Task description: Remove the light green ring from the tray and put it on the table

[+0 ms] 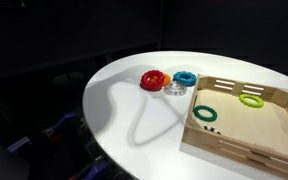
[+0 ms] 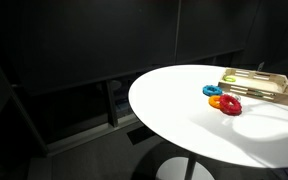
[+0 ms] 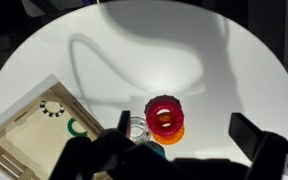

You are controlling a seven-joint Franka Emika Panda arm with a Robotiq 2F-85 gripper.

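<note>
The light green ring (image 1: 251, 100) lies flat in the far part of the wooden tray (image 1: 276, 148), and shows as a small lime spot in an exterior view (image 2: 230, 77). It does not show in the wrist view. The tray (image 3: 19, 135) stands on the round white table (image 1: 119, 100). My gripper (image 3: 187, 132) shows only in the wrist view. It is open and empty, high above the table, over a red ring (image 3: 165, 112) outside the tray.
A dark green ring (image 1: 204, 114) lies in the tray's near part, with a black dotted ring (image 3: 52, 108) beside it. On the table next to the tray are red (image 1: 154, 79), blue (image 1: 185, 78), clear (image 1: 174, 89) and orange (image 3: 170, 133) rings.
</note>
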